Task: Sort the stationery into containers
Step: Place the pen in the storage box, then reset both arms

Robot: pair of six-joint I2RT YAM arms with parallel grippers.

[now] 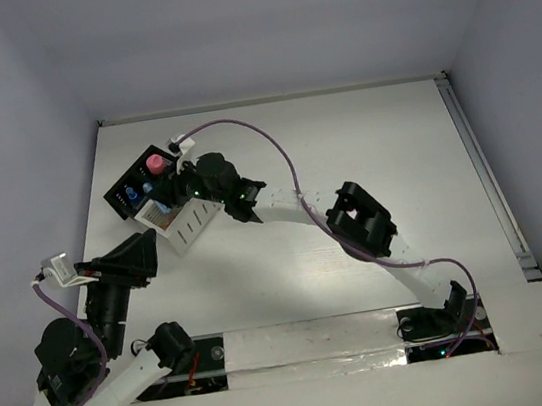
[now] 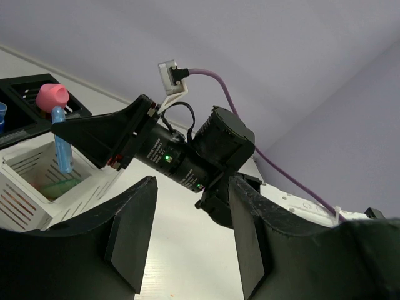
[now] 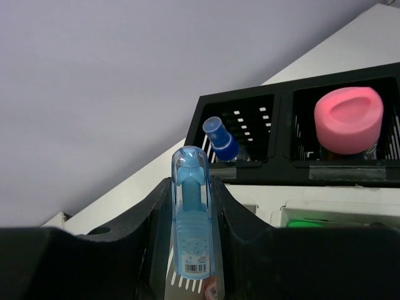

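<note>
The right claw point(image 3: 190, 187) is clenched on a translucent blue spray bottle, held upright over the open top of the white container point(image 2: 28, 194). Whether the bottle's lower end is inside cannot be told. The black container point(image 3: 250, 177) is joined to the white container's far side. In it, a pink-capped marker point(image 3: 348, 120) stands in one compartment and a blue-capped spray bottle point(image 3: 220, 139) leans in the next. The left claw point(image 2: 192, 187) hangs released, with nothing between its fingers. It is near the white container, on the arm-base side, above the bench point(image 1: 342, 132).
</note>
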